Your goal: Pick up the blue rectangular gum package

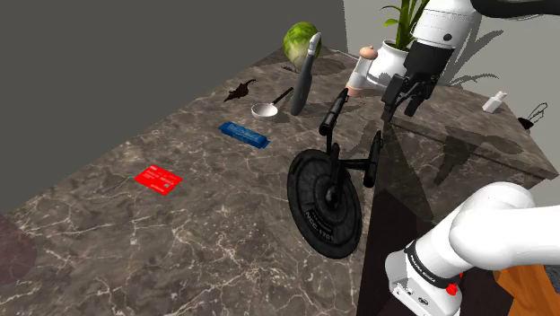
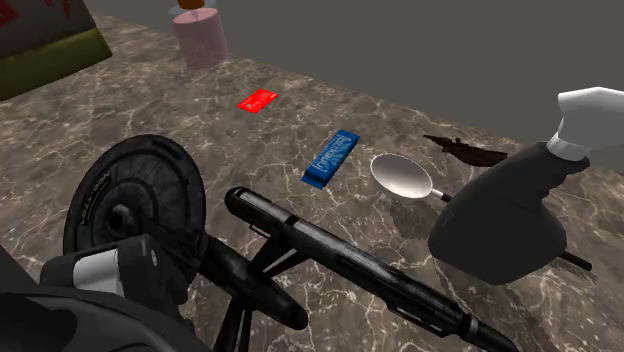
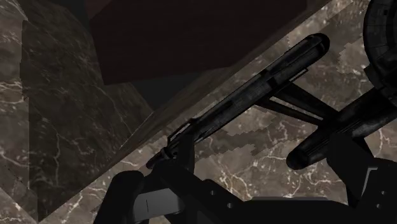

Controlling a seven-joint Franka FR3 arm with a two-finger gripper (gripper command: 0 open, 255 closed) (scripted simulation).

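The blue rectangular gum package (image 1: pixel 244 135) lies flat on the dark marble counter (image 1: pixel 179 224), left of the middle in the shoulder view. In the second exterior view the gum package (image 2: pixel 331 158) lies between a red card and a metal spoon. My black gripper (image 1: pixel 401 109) hangs above the counter near its right edge in the shoulder view. It is well to the right of the package and just above one of the long tubes of a black starship model (image 1: pixel 325 202). Its fingers stand apart with nothing between them. In the wrist view I look down on that tube (image 3: pixel 254 89).
A red card (image 1: pixel 158 179) lies nearer the front. Behind the package are a spoon (image 1: pixel 265 109), a dark spray bottle with a white top, a green cabbage (image 1: pixel 301 40), a pink-white bottle (image 1: pixel 362 70) and a potted plant (image 1: pixel 395 58). A dark brown scrap (image 1: pixel 240 90) lies at the back left.
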